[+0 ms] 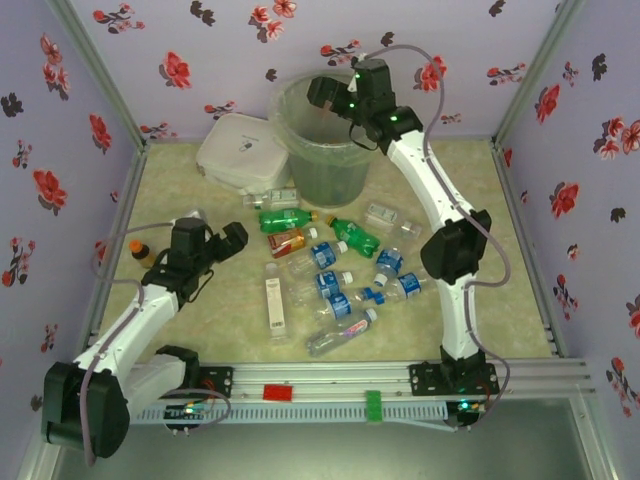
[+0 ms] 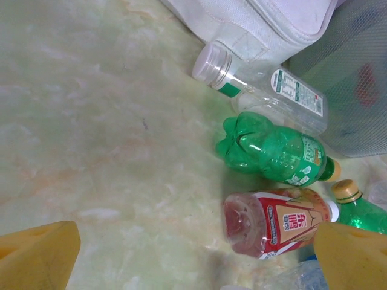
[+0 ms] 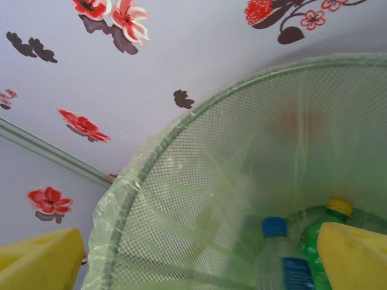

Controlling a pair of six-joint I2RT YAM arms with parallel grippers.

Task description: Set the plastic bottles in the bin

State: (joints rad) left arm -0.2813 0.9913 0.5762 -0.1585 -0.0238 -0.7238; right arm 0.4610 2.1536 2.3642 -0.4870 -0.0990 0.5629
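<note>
Right tool [image 3: 199, 260] hung spread wide and empty over the bin [image 3: 181, 199], where two bottles [image 3: 278, 257] (one blue-capped, one green) lay inside. More plastic bottles [image 1: 283, 218] lay scattered on the bench [image 1: 500, 300] in front of the bin; the left tool [image 1: 212, 240], equally spread and empty, hovered beside them.

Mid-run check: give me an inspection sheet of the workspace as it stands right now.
Surface: pale marbled table, no spill seen.
Job's things: many plastic bottles lie loose mid-table; bin stands at the back with at least two bottles inside.
Clutter: white lidded container beside the bin; small brown bottle at left.
Grippers: left gripper open, low beside the red bottle; right gripper open, empty, over the bin.
Cables: grey cables along both arms, no snag seen.
Surroundings: floral walls; metal rail at near edge.
</note>
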